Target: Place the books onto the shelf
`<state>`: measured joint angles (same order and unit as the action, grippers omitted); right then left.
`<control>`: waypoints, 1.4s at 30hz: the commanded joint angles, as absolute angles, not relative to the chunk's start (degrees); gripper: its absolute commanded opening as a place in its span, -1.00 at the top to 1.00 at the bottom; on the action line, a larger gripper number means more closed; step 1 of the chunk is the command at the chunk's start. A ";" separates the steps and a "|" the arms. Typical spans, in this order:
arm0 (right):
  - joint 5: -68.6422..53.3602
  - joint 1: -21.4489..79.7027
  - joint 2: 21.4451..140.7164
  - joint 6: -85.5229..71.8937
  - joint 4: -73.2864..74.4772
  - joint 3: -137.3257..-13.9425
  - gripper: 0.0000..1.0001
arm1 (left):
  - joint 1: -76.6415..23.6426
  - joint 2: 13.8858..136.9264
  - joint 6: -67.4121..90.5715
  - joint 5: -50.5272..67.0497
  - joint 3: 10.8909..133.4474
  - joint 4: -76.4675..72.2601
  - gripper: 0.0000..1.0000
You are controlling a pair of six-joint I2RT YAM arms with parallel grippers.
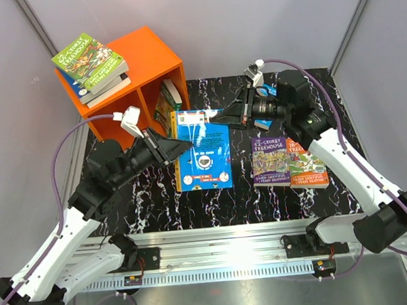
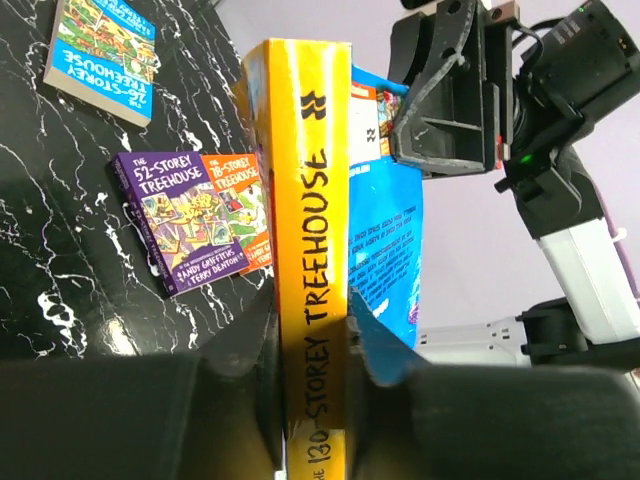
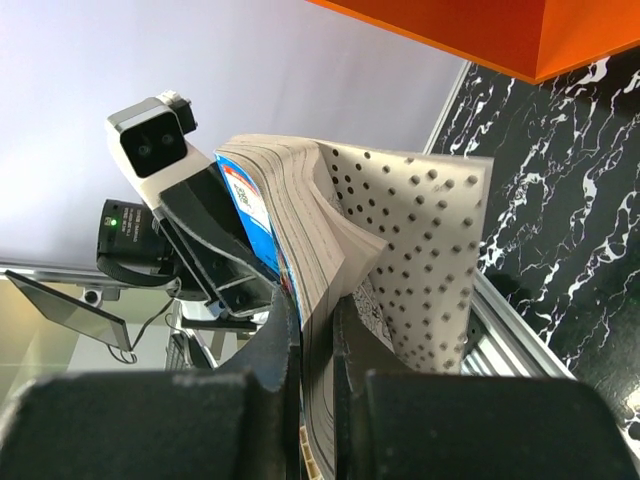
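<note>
Left gripper (image 2: pixel 312 335) pinches the yellow spine of the blue book (image 1: pixel 202 149), and the right gripper (image 3: pixel 316 330) is clamped on its page edge. Between them the book sits over the table (image 1: pixel 243 199), just in front of the orange shelf (image 1: pixel 153 51).

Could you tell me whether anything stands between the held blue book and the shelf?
Nothing loose. The blue book, gripped by the left gripper and right gripper, is near the shelf; the left arm crosses the left compartment's front, and leaning books occupy part of the right one.
</note>
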<state>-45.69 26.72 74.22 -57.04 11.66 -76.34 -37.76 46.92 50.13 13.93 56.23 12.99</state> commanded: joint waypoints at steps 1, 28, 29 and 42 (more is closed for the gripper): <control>-46.15 26.98 74.79 -59.94 7.55 -77.69 1.00 | -40.86 47.46 48.17 17.77 57.92 10.45 1.00; -50.80 32.25 96.76 -51.06 55.64 -100.90 -1.00 | -75.13 65.47 26.64 -50.52 79.53 50.27 1.00; -51.06 32.43 97.38 -51.50 55.98 -101.33 -0.99 | -76.45 67.31 25.76 -52.54 80.67 50.27 1.00; -52.74 35.60 96.95 -49.93 60.64 -103.27 0.89 | -81.91 78.05 30.05 -66.45 86.84 59.06 1.00</control>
<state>-49.01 35.20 98.85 -51.03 60.29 -101.03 -82.13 79.72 24.45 -58.87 83.55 60.49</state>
